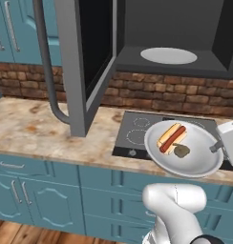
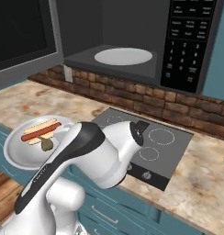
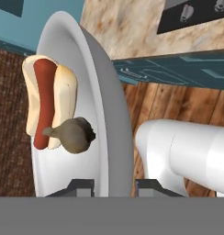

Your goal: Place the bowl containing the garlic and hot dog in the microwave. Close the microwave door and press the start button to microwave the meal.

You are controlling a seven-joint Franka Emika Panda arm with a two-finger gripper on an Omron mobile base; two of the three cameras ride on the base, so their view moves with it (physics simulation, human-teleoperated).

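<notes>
- Gripper [image 3: 114, 183] is clamped on the rim of the bowl [image 1: 199, 152], 1 fingertip on each side of the wall.
- Bowl hangs above the front edge of the stovetop [image 1: 132, 131], carrying the hot dog [image 1: 172, 138] with the garlic [image 1: 181, 151] touching it.
- Microwave [image 2: 132, 41] sits above, its microwave door [image 1: 78, 62] swung open over the marbled counter [image 1: 37, 128].
- Brick backsplash [image 1: 156, 93] and teal cabinets [image 1: 37, 186] surround.
</notes>
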